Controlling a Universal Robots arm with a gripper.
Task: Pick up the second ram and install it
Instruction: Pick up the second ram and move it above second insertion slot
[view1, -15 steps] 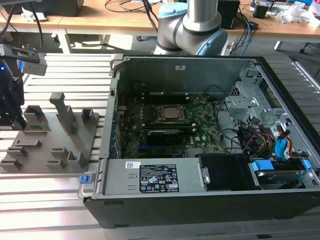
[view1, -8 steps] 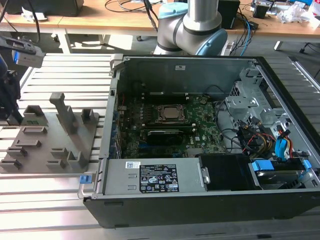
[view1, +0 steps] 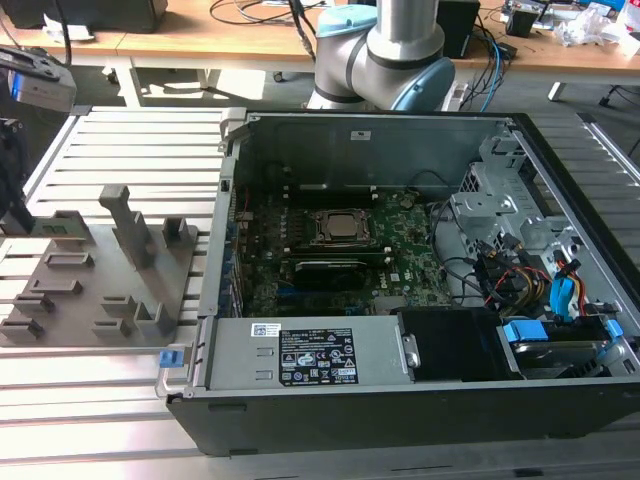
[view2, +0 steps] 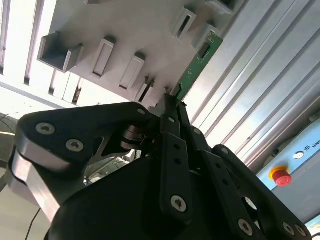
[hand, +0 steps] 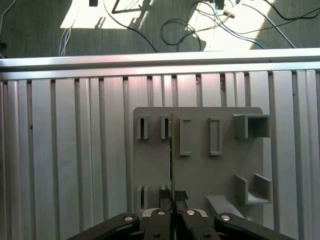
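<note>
The second ram (view2: 199, 59) is a thin green stick that runs out from my fingertips over the grey holder tray (view2: 125, 25). My gripper (view2: 172, 102) is shut on its near end. In the first wrist view the ram (hand: 172, 155) shows edge-on, pinched between the black fingers of the gripper (hand: 172, 196), above the tray (hand: 225, 165). In the exterior view the gripper (view1: 22, 222) hangs at the far left with the ram (view1: 63, 229) at the tray's (view1: 110, 290) far left corner. Whether the stick still sits in a tray slot I cannot tell.
An open computer case (view1: 380, 400) lies to the exterior view's right of the tray, with the green motherboard (view1: 405, 255), CPU socket (view1: 340, 228), power supply (view1: 310, 352) and cable bundles (view1: 520, 280). Everything rests on a slatted aluminium table (view1: 130, 140). A red stop button (view2: 280, 176) shows nearby.
</note>
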